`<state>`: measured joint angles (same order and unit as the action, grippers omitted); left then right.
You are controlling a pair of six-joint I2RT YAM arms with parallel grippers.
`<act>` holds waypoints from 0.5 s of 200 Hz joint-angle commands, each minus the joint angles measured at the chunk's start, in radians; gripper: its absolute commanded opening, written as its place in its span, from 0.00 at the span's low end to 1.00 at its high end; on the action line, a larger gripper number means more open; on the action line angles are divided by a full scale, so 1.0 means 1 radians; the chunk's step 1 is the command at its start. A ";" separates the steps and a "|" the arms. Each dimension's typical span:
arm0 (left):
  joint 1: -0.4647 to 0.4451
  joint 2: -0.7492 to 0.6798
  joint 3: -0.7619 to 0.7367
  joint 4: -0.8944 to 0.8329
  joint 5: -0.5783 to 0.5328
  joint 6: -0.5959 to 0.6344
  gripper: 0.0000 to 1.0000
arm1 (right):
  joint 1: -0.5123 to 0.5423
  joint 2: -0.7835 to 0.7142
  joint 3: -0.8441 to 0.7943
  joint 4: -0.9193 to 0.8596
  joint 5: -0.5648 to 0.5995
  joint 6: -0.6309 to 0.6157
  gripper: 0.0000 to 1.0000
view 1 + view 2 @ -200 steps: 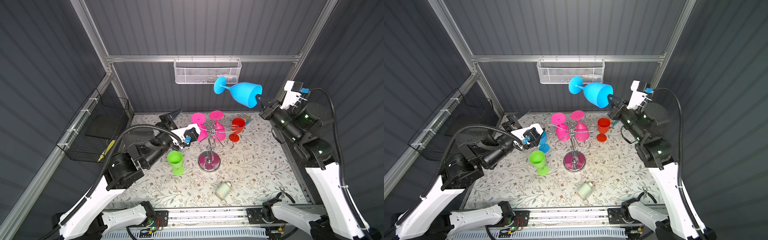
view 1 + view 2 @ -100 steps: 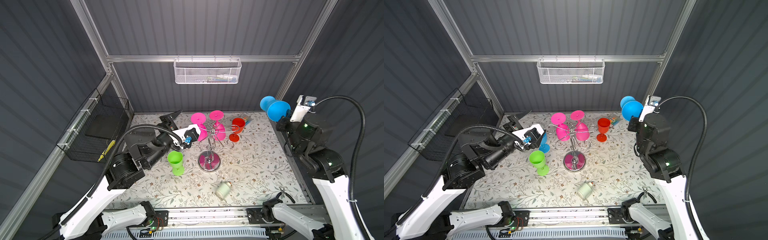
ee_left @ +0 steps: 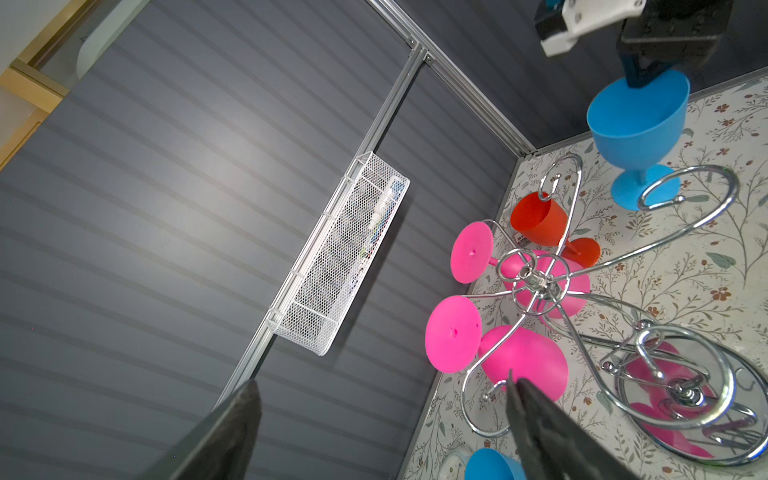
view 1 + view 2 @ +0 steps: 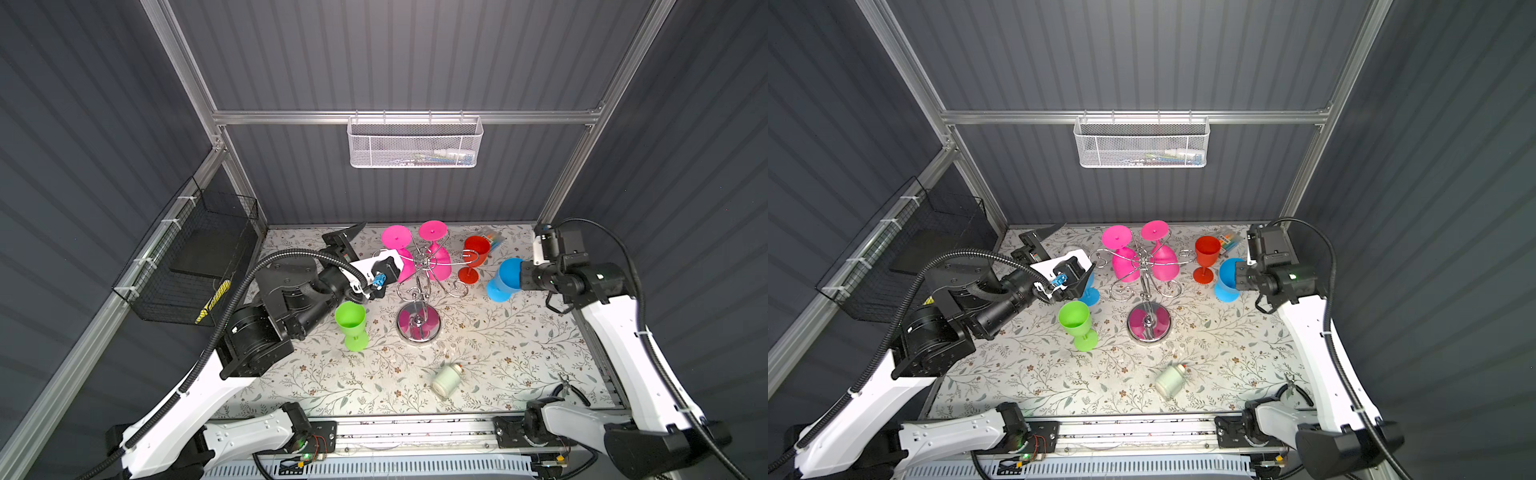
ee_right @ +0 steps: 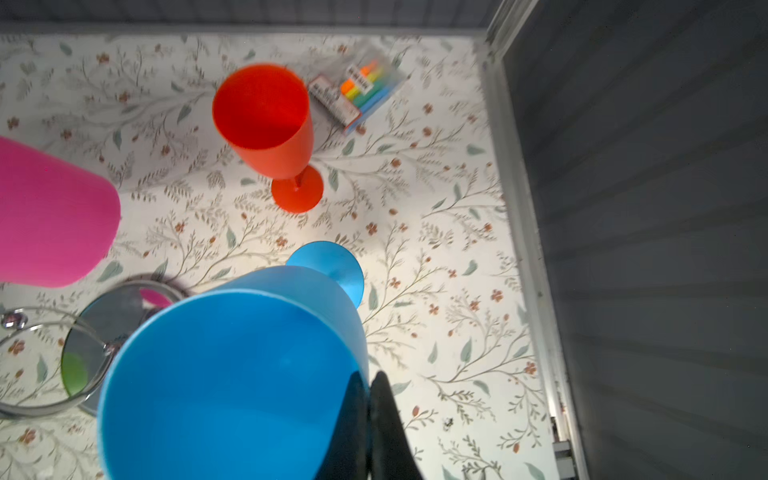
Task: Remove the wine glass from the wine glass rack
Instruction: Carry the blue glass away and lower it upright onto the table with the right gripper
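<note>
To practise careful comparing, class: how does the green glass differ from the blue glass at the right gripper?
The green glass stands free; the blue glass is pinched at its rim by the right gripper. In both top views the green glass is left of the rack, the blue glass right of it. Both are upright stemmed glasses, off the rack.

Open tabletop [image 4: 498, 345] lies before the wine glass rack [image 4: 419, 326]; green glass [image 4: 351, 320] and red glass [image 4: 475, 249] flank it.
</note>
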<state>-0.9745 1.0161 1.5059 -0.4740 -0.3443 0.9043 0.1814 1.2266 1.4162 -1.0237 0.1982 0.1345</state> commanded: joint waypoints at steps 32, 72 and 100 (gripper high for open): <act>-0.003 -0.031 -0.025 0.028 -0.003 -0.066 0.95 | -0.003 0.127 0.010 -0.074 -0.087 0.020 0.00; -0.003 -0.039 -0.046 0.037 0.001 -0.094 0.96 | -0.003 0.173 -0.007 -0.029 -0.086 0.019 0.00; -0.003 -0.037 -0.053 0.037 0.003 -0.103 0.96 | -0.003 0.214 -0.008 -0.006 -0.102 0.024 0.00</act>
<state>-0.9745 0.9916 1.4654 -0.4625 -0.3435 0.8326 0.1810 1.4132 1.4139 -1.0542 0.1219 0.1497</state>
